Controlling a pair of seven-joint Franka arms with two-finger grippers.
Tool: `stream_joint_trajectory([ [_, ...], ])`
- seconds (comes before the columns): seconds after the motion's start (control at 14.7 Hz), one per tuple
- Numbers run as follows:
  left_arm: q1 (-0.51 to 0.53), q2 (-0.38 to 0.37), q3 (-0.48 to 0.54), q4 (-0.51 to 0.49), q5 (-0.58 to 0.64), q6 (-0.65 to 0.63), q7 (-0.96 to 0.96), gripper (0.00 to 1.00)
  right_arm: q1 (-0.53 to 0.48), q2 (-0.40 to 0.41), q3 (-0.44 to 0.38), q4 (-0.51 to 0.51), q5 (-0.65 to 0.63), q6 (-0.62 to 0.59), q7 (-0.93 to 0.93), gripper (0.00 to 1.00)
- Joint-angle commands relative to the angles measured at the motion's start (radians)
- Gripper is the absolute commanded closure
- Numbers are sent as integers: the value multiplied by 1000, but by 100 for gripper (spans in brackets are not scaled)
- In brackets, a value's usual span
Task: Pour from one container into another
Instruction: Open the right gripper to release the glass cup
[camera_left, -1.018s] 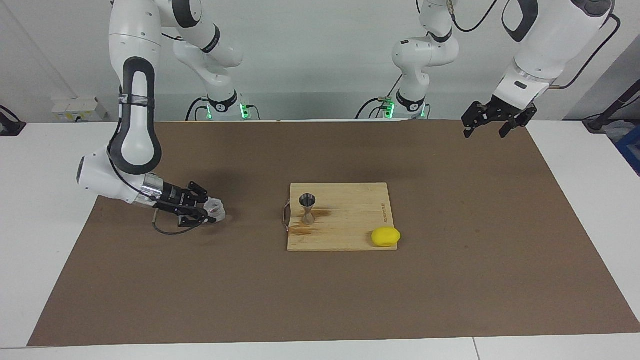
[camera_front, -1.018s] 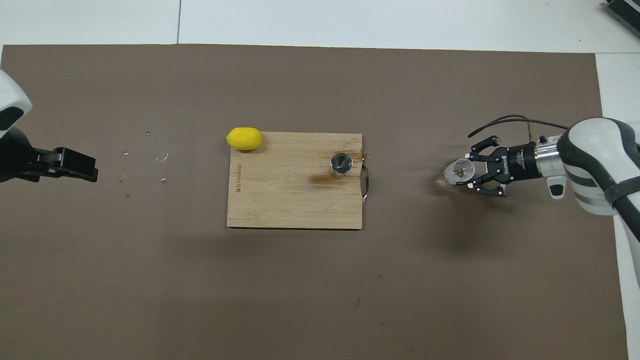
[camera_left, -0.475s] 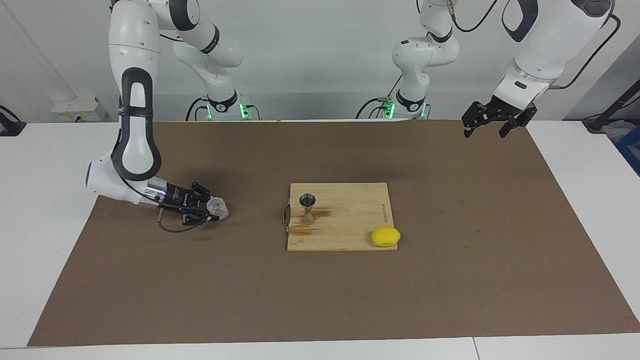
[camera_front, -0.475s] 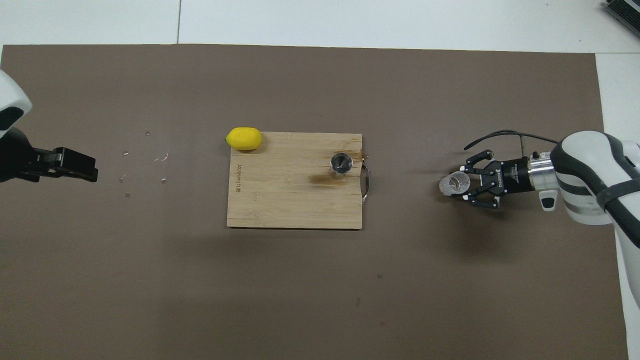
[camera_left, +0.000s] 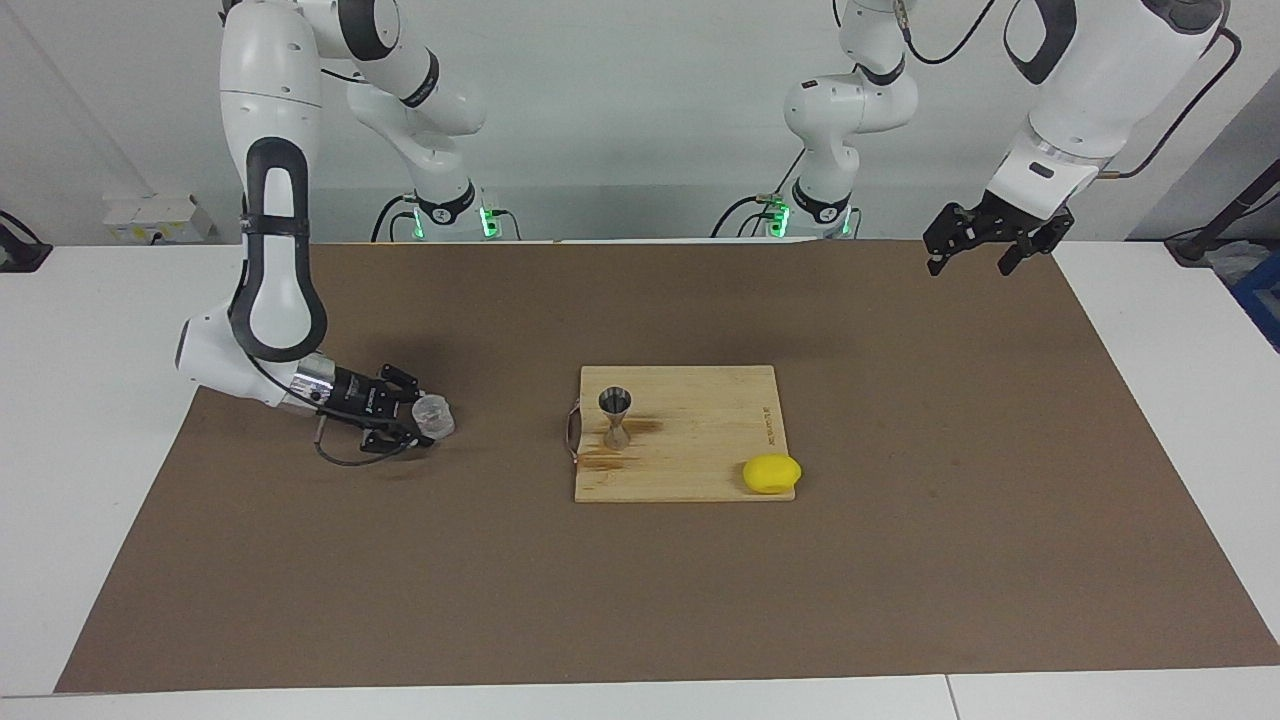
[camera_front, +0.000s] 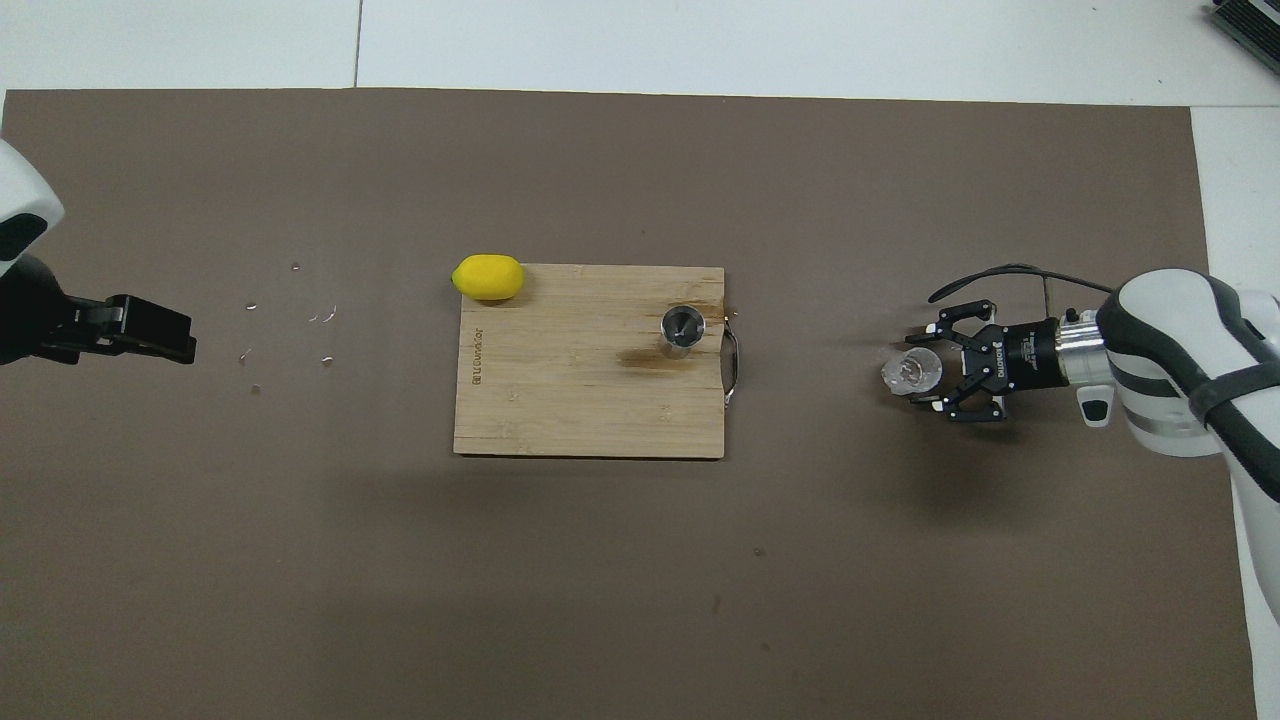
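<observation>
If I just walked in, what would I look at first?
Probably the bright yellow lemon-like lump at a corner of the wooden board in the middle of the brown mat. Next, the shiny steel jigger standing upright on the board near its metal handle. Then the right claw, low over the mat toward the right arm's end, at a little clear cup, while the left arm waits with its left claw raised.

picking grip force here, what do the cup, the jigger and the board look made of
Cup: clear glass or plastic, see-through; which one cannot be told.
Jigger: shiny metal, likely steel, mirror-like glints.
Board: pale wood or bamboo, visible grain, brown stain beside the jigger.
</observation>
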Motion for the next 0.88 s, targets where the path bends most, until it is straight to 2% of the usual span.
stream_joint_trajectory([
  [0.0, 12, -17, -6, -10, 14, -13, 15, 0, -12, -59, 4, -34, -8, 21, -31, 1],
  [0.41, 12, -17, -6, -10, 14, -13, 15, 0, -22, -165, 4, -34, -280, 18, -49, 0],
  [0.61, 12, -17, -6, -10, 14, -13, 15, 0, 10, -243, 9, -30, -472, -34, -156, 0],
  [0.81, 12, -17, -6, -10, 14, -13, 15, 0, 50, -276, 17, -13, -620, -48, -279, 0],
])
